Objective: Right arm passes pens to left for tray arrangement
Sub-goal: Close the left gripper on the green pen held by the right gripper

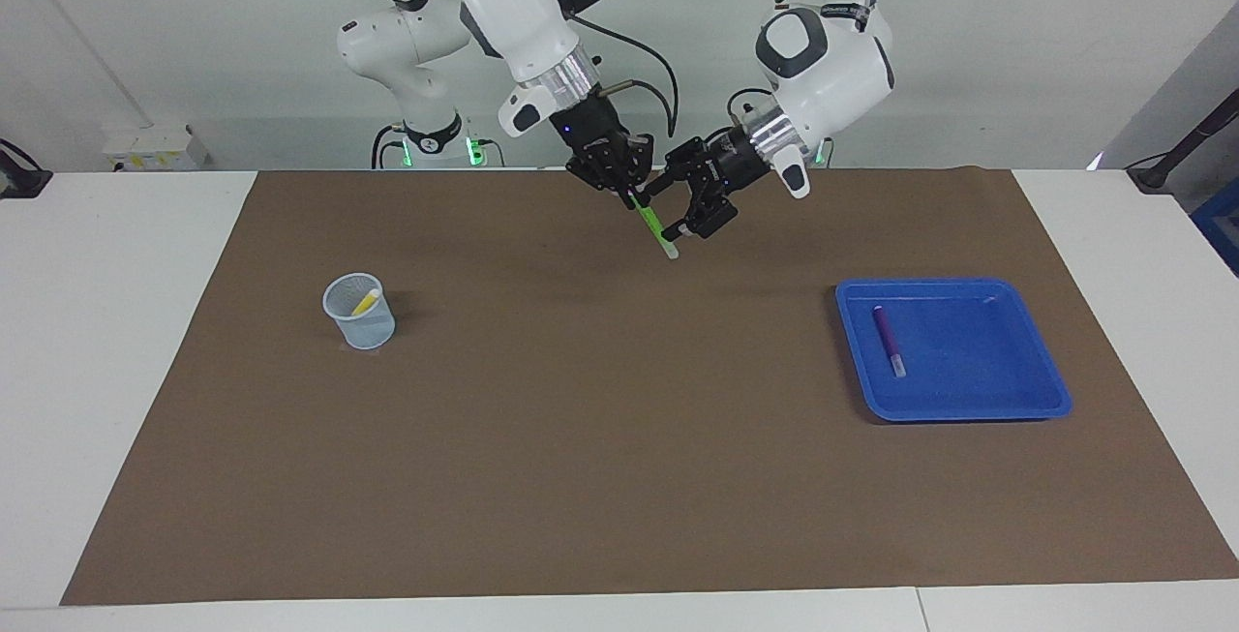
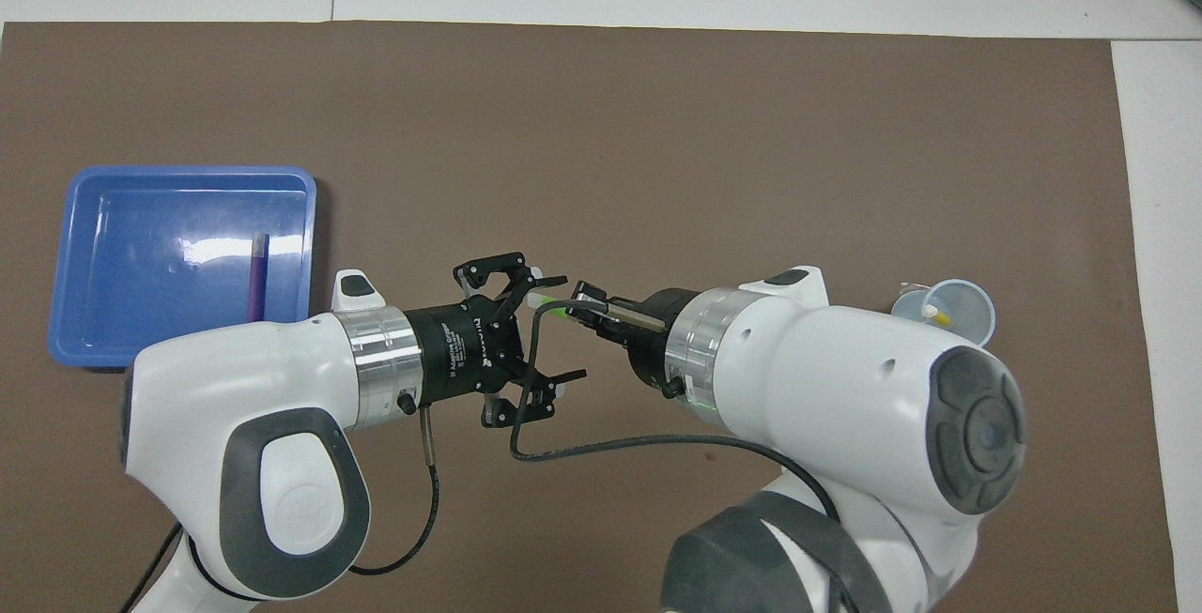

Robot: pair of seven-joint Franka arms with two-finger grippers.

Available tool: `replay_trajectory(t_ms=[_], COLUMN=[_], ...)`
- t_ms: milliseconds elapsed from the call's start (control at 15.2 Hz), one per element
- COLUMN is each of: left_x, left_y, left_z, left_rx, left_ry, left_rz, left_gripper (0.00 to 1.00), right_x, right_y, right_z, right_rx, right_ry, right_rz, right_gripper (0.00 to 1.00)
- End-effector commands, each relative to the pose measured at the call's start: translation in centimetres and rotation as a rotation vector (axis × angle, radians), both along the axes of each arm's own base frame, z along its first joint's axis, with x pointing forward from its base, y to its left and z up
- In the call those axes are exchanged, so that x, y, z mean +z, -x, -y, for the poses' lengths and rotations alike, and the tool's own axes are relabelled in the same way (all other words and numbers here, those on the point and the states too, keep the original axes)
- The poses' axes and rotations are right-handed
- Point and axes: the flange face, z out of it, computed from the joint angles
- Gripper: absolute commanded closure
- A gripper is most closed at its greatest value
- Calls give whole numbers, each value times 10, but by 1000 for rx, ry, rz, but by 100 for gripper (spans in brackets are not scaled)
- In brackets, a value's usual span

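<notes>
One purple pen (image 1: 888, 339) lies in the tray (image 1: 1016, 400); right hand (image 1: 629, 195) grips the green pen (image 1: 654, 225), left hand (image 1: 685, 203) open around it; yellow pen (image 1: 365, 302) waits.

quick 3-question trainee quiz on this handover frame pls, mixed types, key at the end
1. True or false: the right gripper is shut on the green pen above the brown mat.
2. Where does the purple pen lie?
A. in the mesh cup
B. in the blue tray
C. on the mat
3. Fill in: the yellow pen stands in the ____, toward the right arm's end of the table.

Key:
1. True. The left gripper has its fingers open around the pen's lower end, not yet clamped.
2. B
3. mesh cup
</notes>
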Motion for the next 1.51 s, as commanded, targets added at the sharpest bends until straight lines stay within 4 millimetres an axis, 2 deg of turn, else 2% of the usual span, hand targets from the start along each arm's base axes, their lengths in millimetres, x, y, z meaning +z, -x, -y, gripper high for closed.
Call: replay_trajectory(t_ms=[0, 132, 329, 395, 461, 526, 592, 658, 1118, 1184, 1250, 1316, 1447], left_x=[-1, 0, 0, 1, 1, 1, 2, 2, 4, 4, 4, 4, 4], left_y=[13, 12, 10, 9, 9, 10, 11, 10, 8, 8, 8, 7, 6], left_z=[-2, -2, -5, -5, -5, -4, -2, -2, -5, -5, -5, -6, -8], left_rx=[42, 43, 41, 41, 40, 39, 31, 32, 47, 47, 47, 51, 44], left_ry=[14, 16, 17, 19, 18, 17, 14, 14, 19, 19, 19, 18, 15], left_rz=[-3, -3, -5, -5, -3, 4, 15, 15, 6, 6, 6, 7, 18], left_gripper=[9, 22, 34, 42, 53, 70, 97, 100, 100, 100, 100, 100, 100], right_x=[0, 0, 0, 0, 0, 0, 0, 0, 0, -1, -1, -1, 0], right_y=[6, 6, 6, 6, 6, 6, 6, 6, 4, 4, 4, 4, 4], right_z=[5, 6, 5, 6, 5, 5, 5, 6, 9, 9, 9, 9, 9], right_rx=[-13, -13, -12, -13, -11, -11, -11, -11, -13, -14, -15, -16, -13], right_ry=[-23, -23, -23, -23, -22, -22, -22, -22, -19, -18, -19, -18, -17], right_rz=[4, 5, 5, 5, 5, 5, 5, 6, 0, -3, -4, -6, -8], right_gripper=[100, 100, 100, 100, 100, 100, 100, 100, 100, 83, 52, 1, 0])
